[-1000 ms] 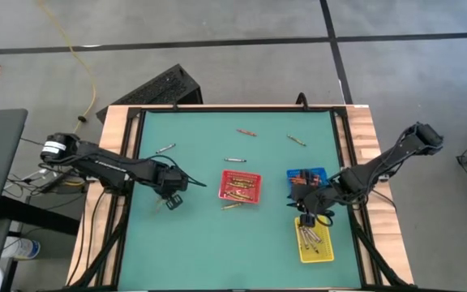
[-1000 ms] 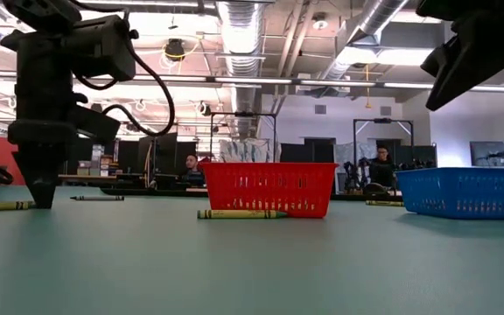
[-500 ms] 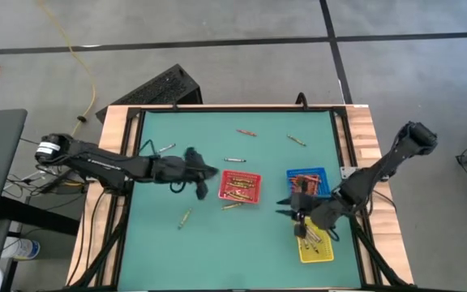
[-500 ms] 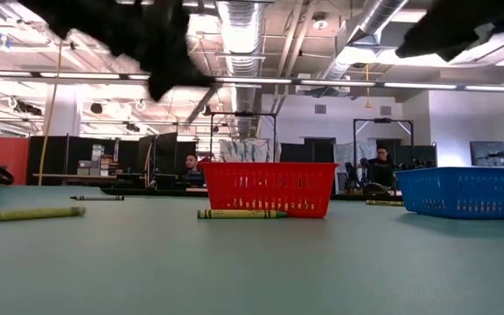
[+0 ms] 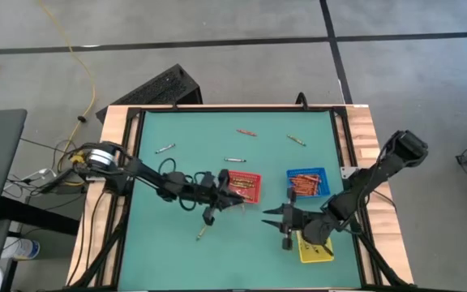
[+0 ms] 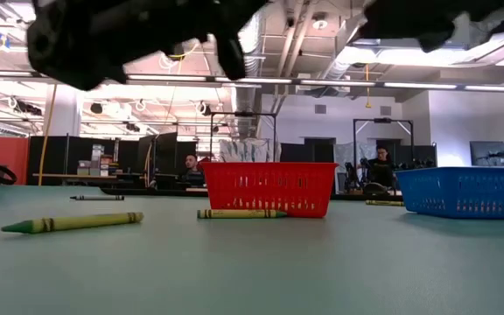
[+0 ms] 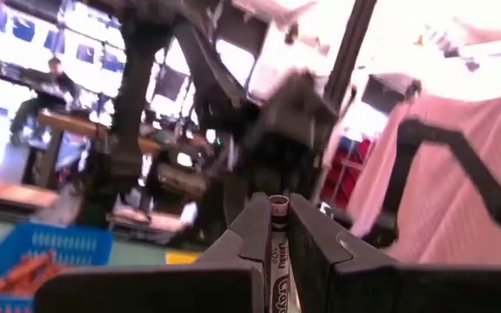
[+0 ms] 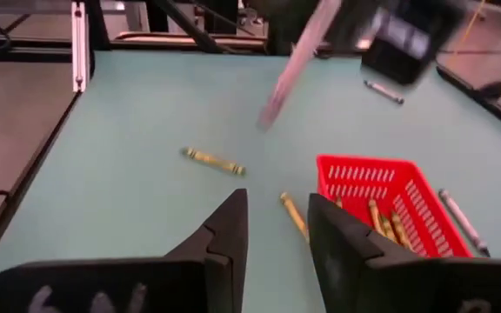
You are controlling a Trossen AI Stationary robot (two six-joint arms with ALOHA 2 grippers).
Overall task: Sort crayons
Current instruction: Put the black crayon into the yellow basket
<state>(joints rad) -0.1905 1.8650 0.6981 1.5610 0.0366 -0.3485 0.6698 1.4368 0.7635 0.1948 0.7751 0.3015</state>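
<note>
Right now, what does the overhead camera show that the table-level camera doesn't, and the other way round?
Only the high view shows most of the yellow tray and both grippers: the left gripper beside the red tray, the right gripper open. Only the low view shows people seated in the room behind. Both show the red tray, blue tray and a loose green crayon on the table.

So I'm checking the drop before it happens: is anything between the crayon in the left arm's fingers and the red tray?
Nothing visible blocks it. The left gripper, shut on a crayon, is above the table right beside the red tray, whose top is open with crayons inside. The right gripper is open and off to the side, nearer the yellow tray.
</note>
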